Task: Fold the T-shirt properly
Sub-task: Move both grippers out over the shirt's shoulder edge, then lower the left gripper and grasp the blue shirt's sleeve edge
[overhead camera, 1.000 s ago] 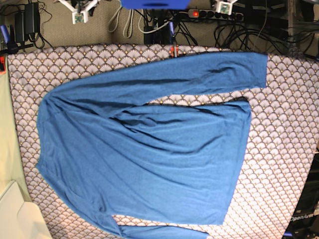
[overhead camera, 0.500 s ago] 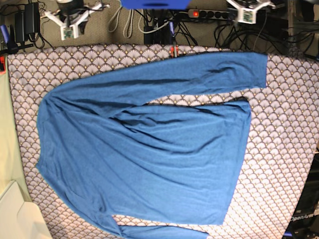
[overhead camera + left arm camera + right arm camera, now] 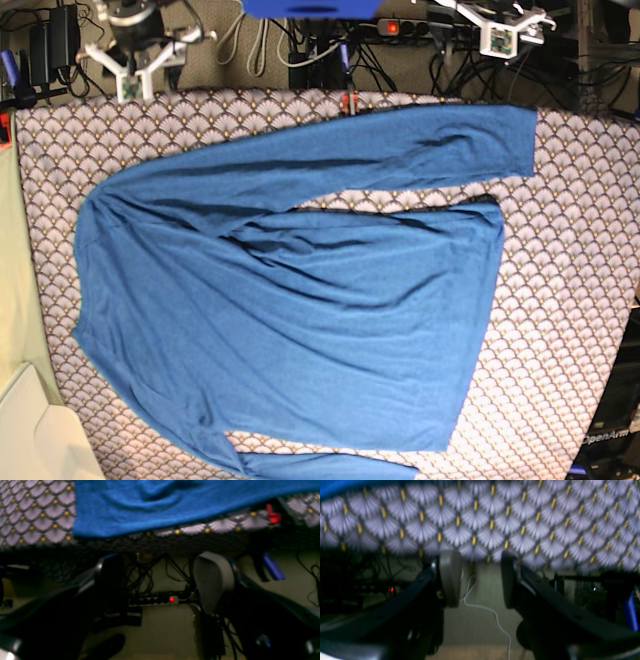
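Note:
The blue long-sleeved T-shirt (image 3: 300,320) lies spread flat on the patterned table cloth (image 3: 580,300), with one sleeve stretched along the far edge and its cuff (image 3: 510,135) at the right. In the base view my left gripper (image 3: 500,35) hovers beyond the far edge near that cuff, and my right gripper (image 3: 140,65) hovers beyond the far left corner. The left wrist view has the left gripper (image 3: 160,580) open and empty, below the table edge and the sleeve cuff (image 3: 125,510). In its own wrist view the right gripper (image 3: 479,578) is also open and empty, facing bare cloth (image 3: 495,517).
Behind the table's far edge the floor holds a power strip (image 3: 430,28) with a red light and many cables. A red clamp (image 3: 272,517) grips the far edge. A cream surface (image 3: 15,300) and a white box (image 3: 40,430) border the left side.
Both grippers have risen near the far table edge, the left one drifting right, and both have gone from shut to open. The T-shirt has not moved.

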Controlling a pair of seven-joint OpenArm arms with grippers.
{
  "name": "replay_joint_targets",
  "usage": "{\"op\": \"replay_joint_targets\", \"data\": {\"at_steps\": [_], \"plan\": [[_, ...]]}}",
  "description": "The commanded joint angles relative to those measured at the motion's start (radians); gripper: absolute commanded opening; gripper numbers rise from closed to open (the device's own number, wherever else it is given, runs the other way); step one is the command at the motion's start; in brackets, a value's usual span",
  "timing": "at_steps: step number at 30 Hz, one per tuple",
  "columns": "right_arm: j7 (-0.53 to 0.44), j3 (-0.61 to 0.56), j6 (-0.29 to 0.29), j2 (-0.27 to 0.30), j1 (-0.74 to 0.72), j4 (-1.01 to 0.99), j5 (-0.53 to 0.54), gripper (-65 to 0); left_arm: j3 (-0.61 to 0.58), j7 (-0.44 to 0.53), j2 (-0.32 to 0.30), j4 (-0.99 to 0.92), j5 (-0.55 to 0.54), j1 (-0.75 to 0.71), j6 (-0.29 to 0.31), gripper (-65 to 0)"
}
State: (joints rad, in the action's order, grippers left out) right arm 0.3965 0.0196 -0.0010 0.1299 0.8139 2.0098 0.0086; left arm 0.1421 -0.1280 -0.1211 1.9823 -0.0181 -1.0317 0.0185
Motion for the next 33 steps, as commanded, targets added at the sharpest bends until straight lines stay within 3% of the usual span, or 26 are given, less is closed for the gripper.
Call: {"op": "replay_joint_targets", "data": {"at_steps": [1,7,10,15,18,22,26,33], "plan": [[-0.021,0.013,-0.004,0.004,0.008,0.021,0.0,-37.3,0.006,0.021,-0.002,0.016,-0.035,0.001,-0.005,-18.7],[-0.018,0.018,-0.004,0.04,-0.041,0.021,0.0,-37.3,0.158,0.02,-0.004,0.012,-0.354,0.058,-0.005,-18.4],[-0.014,0.018,-0.004,0.049,-0.052,0.019,0.0,-37.3,0.244,0.015,-0.004,0.005,-0.444,0.077,-0.004,-18.3],[-0.011,0.018,-0.004,0.063,-0.07,0.016,0.0,-37.3,0.33,0.014,-0.004,-0.018,-0.463,0.129,-0.004,-18.3],[-0.011,0.018,-0.004,0.063,-0.074,0.016,0.0,-37.3,0.342,-0.037,-0.004,-0.073,-0.463,0.178,0.005,-18.3],[-0.009,0.018,-0.004,0.063,-0.08,0.016,0.0,-37.3,0.377,-0.137,0.01,-0.139,-0.466,0.253,0.096,-18.3],[-0.009,0.019,-0.004,0.063,-0.08,0.015,0.0,-37.3,0.437,-0.167,0.065,-0.188,-0.461,0.313,0.18,-18.3],[-0.009,0.019,-0.004,0.063,-0.077,0.015,0.0,-37.3,0.491,-0.193,0.087,-0.24,-0.458,0.362,0.214,-18.3]]}}
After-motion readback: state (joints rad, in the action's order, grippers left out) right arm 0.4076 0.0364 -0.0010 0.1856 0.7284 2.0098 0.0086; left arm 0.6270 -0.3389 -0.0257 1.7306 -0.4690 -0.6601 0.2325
